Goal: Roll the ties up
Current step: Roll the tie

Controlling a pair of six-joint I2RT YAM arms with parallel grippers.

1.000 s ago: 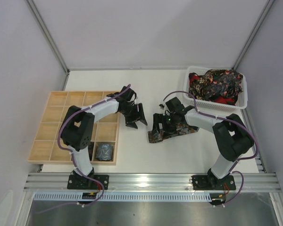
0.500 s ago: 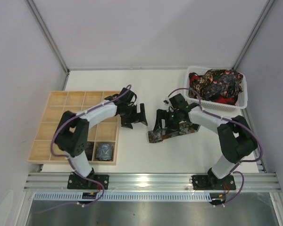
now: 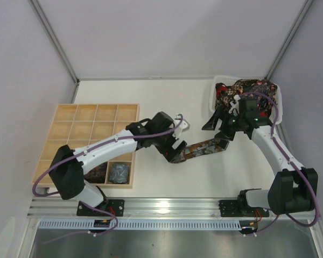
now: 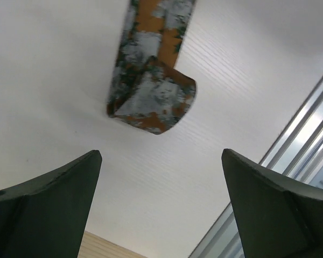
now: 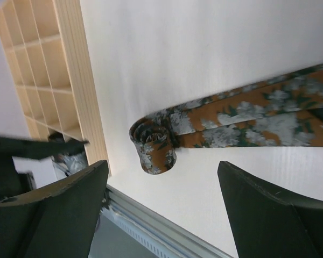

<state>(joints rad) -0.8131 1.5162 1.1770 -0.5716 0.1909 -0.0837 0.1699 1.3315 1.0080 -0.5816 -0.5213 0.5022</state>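
The tie (image 3: pixel 204 148) lies flat on the table (image 3: pixel 167 97) between the two arms, with its left end wound into a small coil (image 5: pixel 153 145) (orange-brown, grey and green pattern). The left gripper (image 4: pixel 161 156) hangs over the coil, jaws spread wide, holding nothing. The right gripper (image 5: pixel 161 164) is above the tie's right end, also wide and empty, beside the white basket (image 3: pixel 211 97) of loose ties (image 3: pixel 250 91). The wooden tray (image 3: pixel 75 115) sits to the left.

Bright even overhead light; faint soft shadows on white table (image 3: pixel 167 97); wrist views motion-blurred, near fingers (image 4: pixel 48 209) dark, sharp.
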